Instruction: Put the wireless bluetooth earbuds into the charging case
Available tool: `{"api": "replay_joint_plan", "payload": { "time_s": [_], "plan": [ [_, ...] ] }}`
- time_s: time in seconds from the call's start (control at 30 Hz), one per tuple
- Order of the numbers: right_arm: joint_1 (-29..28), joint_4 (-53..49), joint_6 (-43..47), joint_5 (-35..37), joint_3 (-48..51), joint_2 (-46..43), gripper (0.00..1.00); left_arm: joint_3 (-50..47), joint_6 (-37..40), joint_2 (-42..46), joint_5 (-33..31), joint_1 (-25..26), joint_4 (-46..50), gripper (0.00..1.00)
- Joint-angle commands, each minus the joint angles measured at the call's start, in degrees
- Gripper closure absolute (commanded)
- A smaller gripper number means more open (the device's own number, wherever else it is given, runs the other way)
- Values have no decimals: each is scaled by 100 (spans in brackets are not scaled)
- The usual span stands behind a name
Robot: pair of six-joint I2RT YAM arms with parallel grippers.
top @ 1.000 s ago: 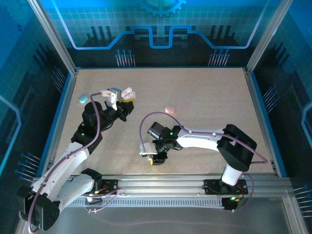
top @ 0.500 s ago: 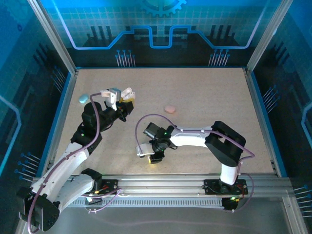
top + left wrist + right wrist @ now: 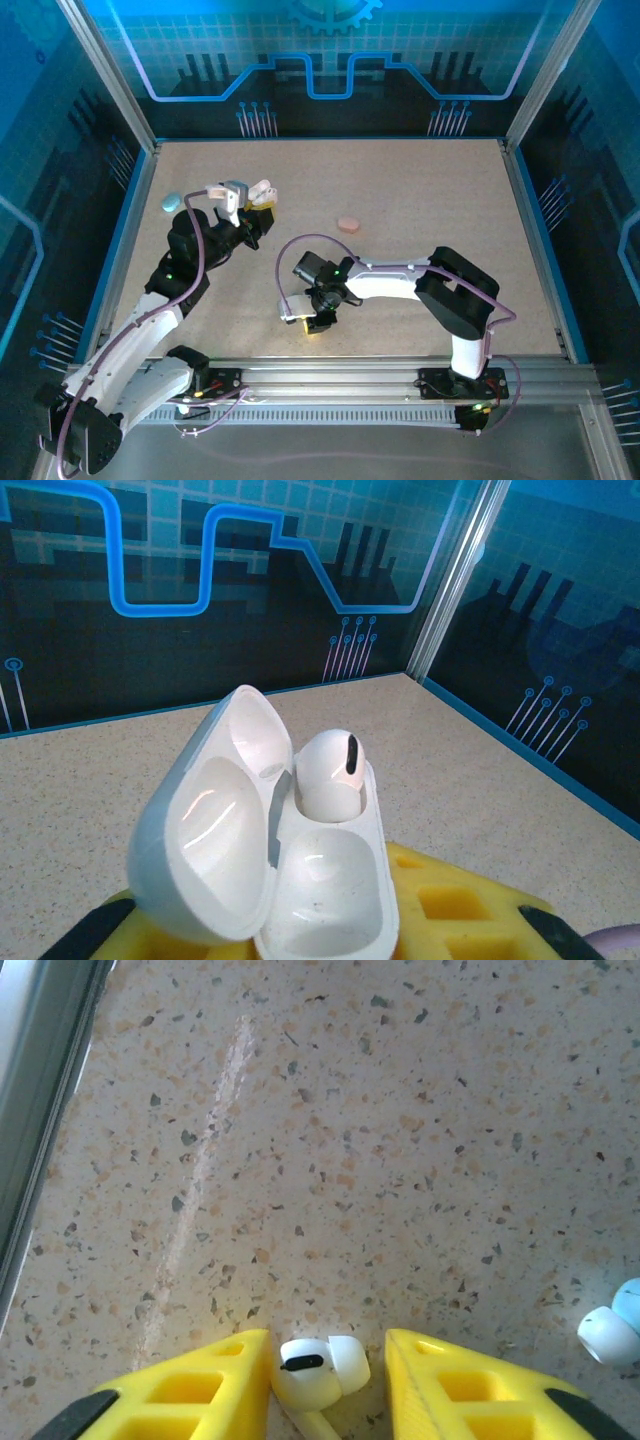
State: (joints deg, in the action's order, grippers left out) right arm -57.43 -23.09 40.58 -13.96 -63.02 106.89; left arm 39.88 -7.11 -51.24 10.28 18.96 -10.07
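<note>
Top external view, far left first: light blue pebble-shaped plastic case (image 3: 171, 201) lying on the speckled beige bench (image 3: 420, 180), nothing touching it. Just right of it, left end effector (image 3: 258, 207) raised off the bench and clenched on the glossy white plastic charging case (image 3: 325, 900), lid (image 3: 205, 830) hinged wide open.

Over to the left wrist view: one white rounded earbud (image 3: 328, 775) seated upright in the far socket, near socket (image 3: 325, 875) bare. Half a pair home, by the look of it.

On to the centre, near edge: right end effector (image 3: 316, 323) down at bench level. Right wrist view: second white earbud (image 3: 315, 1368) lying on the bench between the yellow fingers (image 3: 210, 1395), one finger touching or nearly so, a sliver of gap at the other. Straddling, not clamped yet.

Further right, pink pebble-shaped case (image 3: 348, 224) on the bench, well apart from both arms. At the right edge of the right wrist view, light blue earbud (image 3: 610, 1330) loose on the bench.

Left to do, judging from this: pinch and lift the second white earbud, carry across to the held case, drop into the bare socket, close the lid. Blue and pink sets seemingly not begun.
</note>
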Motion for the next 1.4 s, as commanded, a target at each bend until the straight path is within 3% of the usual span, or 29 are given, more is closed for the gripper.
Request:
{"api": "replay_joint_plan", "payload": {
  "time_s": [0.0,0.2,0.47,0.7,0.9,1.1,1.37],
  "plan": [
    [47,-388,16,-189,-91,115,67,-51,59,53,50,-42,-4,73],
    [56,-392,-196,-263,-166,-10,72,-59,42,45,61,-42,-17,73],
    [201,170,-1049,-338,33,-883,74,-44,-33,-51,146,-42,-83,73],
    [892,1817,-3150,-369,847,-2912,74,8,-209,-389,439,51,-493,74],
    [1754,2846,-5251,152,1231,-4484,71,272,102,-1011,79,819,-782,74],
    [2402,2966,-6998,337,1475,-5107,70,600,275,-1743,-190,1561,-1157,74],
    [2657,3361,-8549,464,1662,-5164,71,950,470,-2394,-456,2164,-1438,74]
  ]
}}
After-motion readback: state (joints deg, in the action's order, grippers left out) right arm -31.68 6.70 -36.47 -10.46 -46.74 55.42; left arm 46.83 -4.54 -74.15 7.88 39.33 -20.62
